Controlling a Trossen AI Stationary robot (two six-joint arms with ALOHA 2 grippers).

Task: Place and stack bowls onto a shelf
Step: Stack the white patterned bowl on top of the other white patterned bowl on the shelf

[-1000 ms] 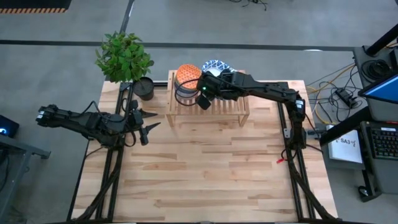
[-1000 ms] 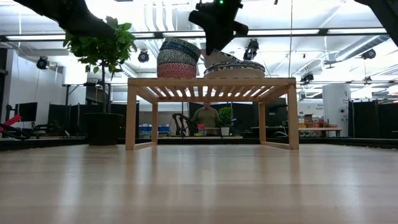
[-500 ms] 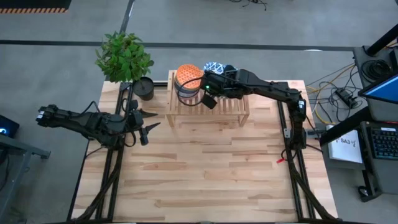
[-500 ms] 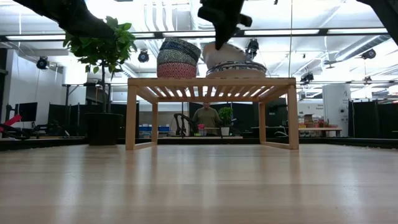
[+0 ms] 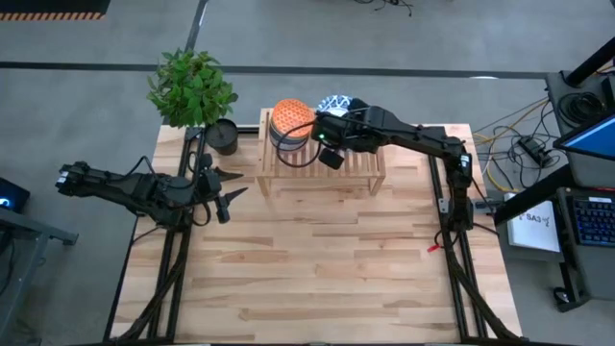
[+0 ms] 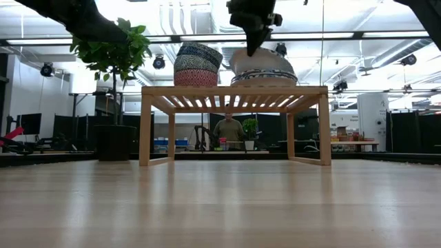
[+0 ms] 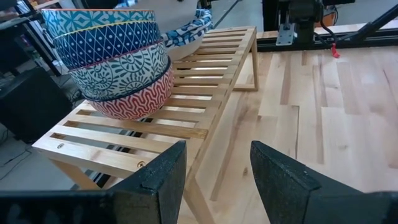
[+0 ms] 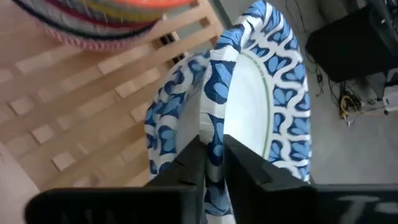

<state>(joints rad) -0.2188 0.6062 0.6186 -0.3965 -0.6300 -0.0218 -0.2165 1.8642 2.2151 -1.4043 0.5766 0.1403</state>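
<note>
The light-wood shelf (image 5: 356,169) (image 6: 234,89) stands at the table's far edge. A stack of small patterned bowls (image 5: 288,121) (image 6: 197,65) (image 7: 112,62), orange-inside on top, rests on the shelf's left part. To its right, wide blue-rimmed bowls (image 6: 265,78) are stacked on the slats. My right gripper (image 5: 330,135) (image 8: 211,146) hangs above them, shut on another wide bowl (image 6: 264,62) (image 8: 255,93). My left gripper (image 5: 227,195) (image 7: 214,174) waits open over the table's left side. My right gripper pinches the wide bowl's blue-patterned rim (image 8: 217,124) between its two fingers, one inside the bowl and one outside. The fingers come from above, pointing down. The bowl is tilted, and its lower side sits in the stacked wide bowls (image 8: 165,121) beneath it.
A dark pot (image 5: 223,136) (image 6: 114,141) with a leafy plant (image 5: 192,86) stands just left of the shelf. The wooden tabletop (image 5: 317,259) stretches bare toward the near edge. A person (image 6: 228,131) sits far behind the table.
My right gripper has carried the wide bowl a little toward the table's right, over the wide-bowl stack. The bowl now leans on that stack, still held.
</note>
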